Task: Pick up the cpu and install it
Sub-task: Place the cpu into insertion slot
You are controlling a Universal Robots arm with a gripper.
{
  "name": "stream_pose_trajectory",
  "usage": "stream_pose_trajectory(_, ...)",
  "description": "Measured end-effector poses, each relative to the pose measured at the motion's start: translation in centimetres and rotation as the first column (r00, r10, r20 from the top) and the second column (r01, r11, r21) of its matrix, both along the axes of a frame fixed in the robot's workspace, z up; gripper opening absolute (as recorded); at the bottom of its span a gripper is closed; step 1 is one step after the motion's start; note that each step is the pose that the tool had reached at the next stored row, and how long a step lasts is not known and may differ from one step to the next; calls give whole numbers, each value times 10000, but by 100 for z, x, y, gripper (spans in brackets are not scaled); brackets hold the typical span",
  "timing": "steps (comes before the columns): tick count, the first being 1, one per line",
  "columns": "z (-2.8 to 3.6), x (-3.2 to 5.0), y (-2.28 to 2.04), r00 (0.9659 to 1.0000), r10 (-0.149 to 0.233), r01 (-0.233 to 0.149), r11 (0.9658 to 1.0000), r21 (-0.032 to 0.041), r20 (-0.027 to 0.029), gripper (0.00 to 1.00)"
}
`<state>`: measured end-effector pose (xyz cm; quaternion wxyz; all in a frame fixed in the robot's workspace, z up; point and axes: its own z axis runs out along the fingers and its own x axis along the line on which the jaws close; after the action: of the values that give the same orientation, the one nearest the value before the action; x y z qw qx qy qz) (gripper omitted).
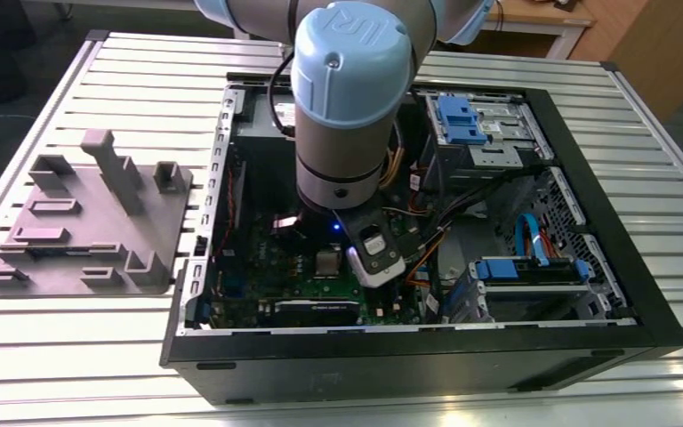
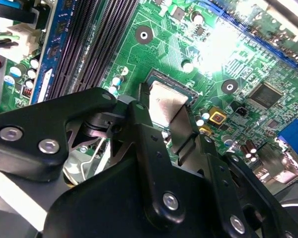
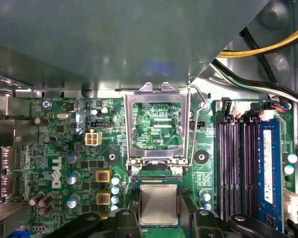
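I get harsh white glare on the motherboard (image 2: 223, 44) in the second wrist view; the case (image 1: 437, 365) interior looks dim

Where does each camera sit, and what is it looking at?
Exterior view: off the arm, high up, looking down into the open computer case; the arm shows.
First wrist view: on the wrist, facing the motherboard straight on; the claw shows.
Second wrist view: on the wrist, slanting across the motherboard; the claw shows.
Both wrist views share the cpu in the claw.
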<state>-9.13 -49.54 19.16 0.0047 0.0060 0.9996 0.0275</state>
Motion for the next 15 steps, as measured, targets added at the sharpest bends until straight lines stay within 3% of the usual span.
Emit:
stream_pose_trajectory(11,1,-14,0,10000,1,-1,10000,-1,-1,43)
stream_pose_trajectory(15,1,-15,-1,10000,1,-1,10000,-2,-1,38)
